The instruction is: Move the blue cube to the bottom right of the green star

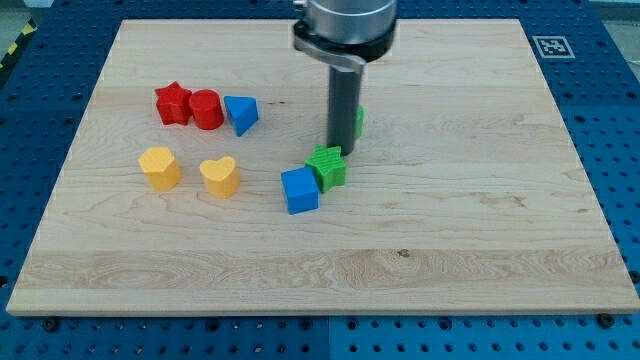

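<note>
Pale wooden board (480, 230), red star (172, 103), red cylinder (206, 109), blue triangle (241, 113), 2 yellow blocks (160, 167), blue cube (299, 190), green star (328, 166)

Wooden board (480, 200) lies open across the view's right and bottom. The blue cube (300, 190) touches the green star (328, 166), my tip (341, 150) just behind the star; five blocks crowd the left.

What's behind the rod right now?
A green block peeks out at the rod's right edge; most of it is covered, so its shape is unclear. My tip sits just behind the green star.
</note>
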Controlling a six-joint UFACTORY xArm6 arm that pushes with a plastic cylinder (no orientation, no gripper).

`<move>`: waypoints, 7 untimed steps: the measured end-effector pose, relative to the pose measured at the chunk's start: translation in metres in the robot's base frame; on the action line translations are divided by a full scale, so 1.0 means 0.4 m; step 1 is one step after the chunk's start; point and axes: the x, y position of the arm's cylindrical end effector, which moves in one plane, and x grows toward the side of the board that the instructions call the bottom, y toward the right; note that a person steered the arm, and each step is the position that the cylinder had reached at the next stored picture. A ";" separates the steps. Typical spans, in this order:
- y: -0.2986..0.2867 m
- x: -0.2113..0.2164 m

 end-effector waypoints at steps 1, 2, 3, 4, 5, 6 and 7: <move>-0.069 0.011; -0.076 0.082; -0.143 0.147; -0.204 0.190; -0.162 0.224; -0.108 0.255; -0.070 0.286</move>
